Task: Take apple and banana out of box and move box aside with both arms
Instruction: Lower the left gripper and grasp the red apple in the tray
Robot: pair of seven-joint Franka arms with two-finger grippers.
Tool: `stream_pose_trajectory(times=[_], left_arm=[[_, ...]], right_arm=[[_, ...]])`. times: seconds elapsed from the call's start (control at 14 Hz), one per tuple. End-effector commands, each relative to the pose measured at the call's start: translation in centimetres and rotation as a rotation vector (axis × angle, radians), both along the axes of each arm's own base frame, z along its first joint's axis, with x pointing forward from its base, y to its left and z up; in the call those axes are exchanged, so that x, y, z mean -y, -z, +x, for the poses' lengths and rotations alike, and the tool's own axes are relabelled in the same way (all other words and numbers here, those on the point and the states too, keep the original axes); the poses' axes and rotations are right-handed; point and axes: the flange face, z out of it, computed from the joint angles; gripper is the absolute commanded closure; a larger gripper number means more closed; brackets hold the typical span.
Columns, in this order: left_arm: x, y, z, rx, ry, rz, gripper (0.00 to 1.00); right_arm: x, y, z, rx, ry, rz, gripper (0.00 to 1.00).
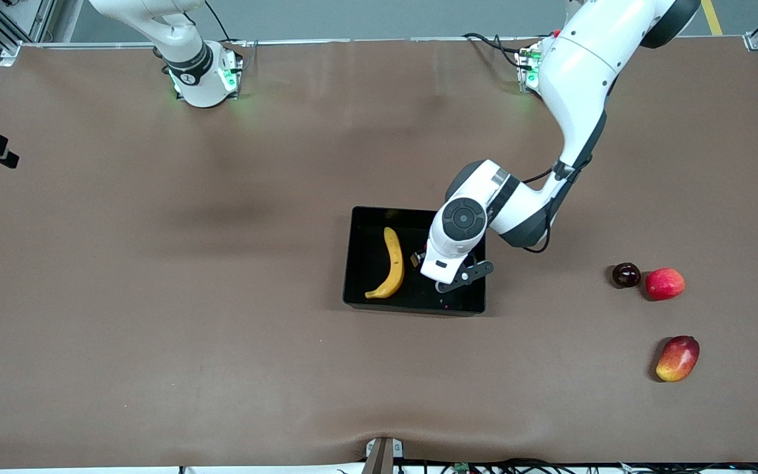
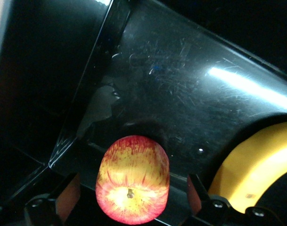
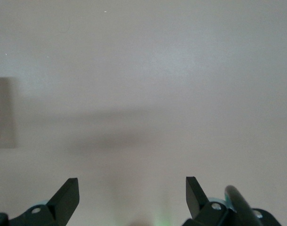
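- Brown desk (image 1: 155,296) carries a black box (image 1: 359,227) near its middle, with the banana (image 1: 391,264) lying inside.
- Left end effector (image 2: 129,200) is down in the box beside the banana — its fingers (image 2: 65,197) spread wide either side of the apple (image 2: 132,184), not touching it; the apple rests on the glossy floor.
- Right end effector (image 3: 132,193) waits over bare desk, fingers wide apart, holding nothing.
- Three other fruits (image 1: 665,284) lie toward the left arm's end.
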Motion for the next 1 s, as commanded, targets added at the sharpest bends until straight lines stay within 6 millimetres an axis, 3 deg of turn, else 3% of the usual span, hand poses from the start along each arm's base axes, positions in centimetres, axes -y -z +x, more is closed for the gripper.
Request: stream_pose_trajectory(times=[0.0, 0.07, 0.21, 0.36, 0.57, 0.71, 0.93], left_arm=[[1.0, 0.7, -0.8, 0.013, -0.013, 0.026, 0.0], [1.3, 1.1, -1.2, 0.008, -0.008, 0.029, 0.05], [1.4, 1.1, -1.2, 0.01, -0.008, 0.03, 0.4], [1.3, 0.7, -0.9, 0.017, -0.006, 0.027, 0.69], [0.7, -0.3, 0.0, 0.054, 0.01, 0.04, 1.0], [0.8, -2.6, 0.9, 0.082, 0.004, 0.028, 1.0], [1.1, -7.9, 1.8, 0.136, 0.0, 0.015, 1.0]], right_arm=[[0.0, -0.6, -0.1, 0.007, 0.01, 0.001, 0.0], [0.0, -0.6, -0.1, 0.007, 0.01, 0.001, 0.0], [0.0, -0.6, -0.1, 0.007, 0.01, 0.001, 0.0], [0.0, -0.6, -0.1, 0.007, 0.01, 0.001, 0.0], [0.0, -0.4, 0.0, 0.004, 0.01, 0.001, 0.0], [0.0, -0.6, -0.1, 0.007, 0.01, 0.001, 0.0], [0.0, -0.6, -0.1, 0.01, 0.008, 0.001, 0.0]])
